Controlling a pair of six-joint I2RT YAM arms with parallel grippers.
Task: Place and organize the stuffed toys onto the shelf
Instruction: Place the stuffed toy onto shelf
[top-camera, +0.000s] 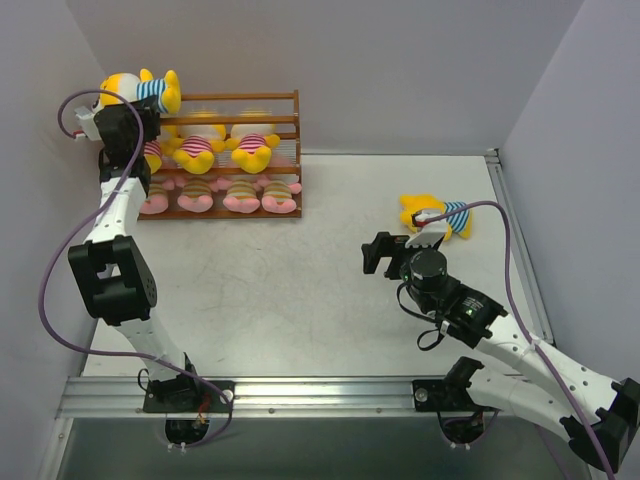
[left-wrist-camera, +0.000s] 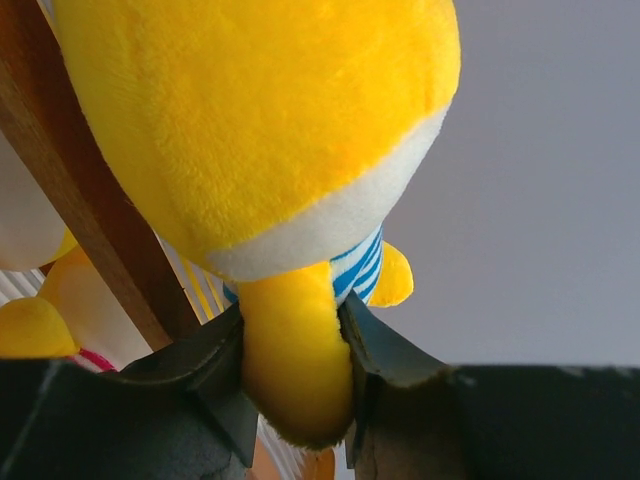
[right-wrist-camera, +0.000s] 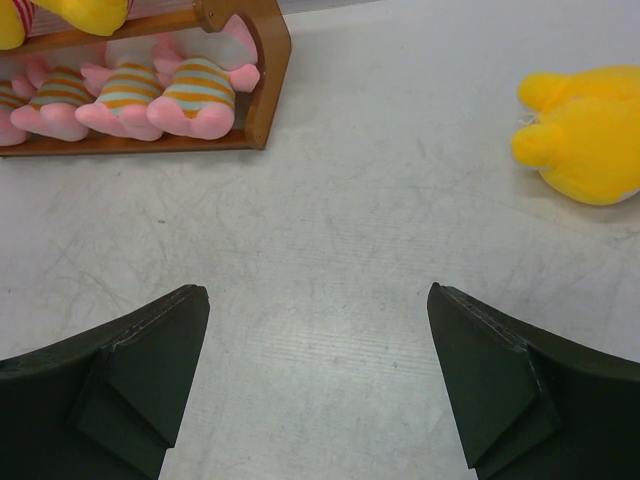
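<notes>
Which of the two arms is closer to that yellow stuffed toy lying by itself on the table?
Right. The right gripper hovers just beside the yellow toy; the left gripper is far off at the top of the shelf.

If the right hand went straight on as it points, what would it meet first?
Most likely the bare table; the open right hand tilts down toward it. The shelf sits left of that line, the yellow toy right.
</notes>
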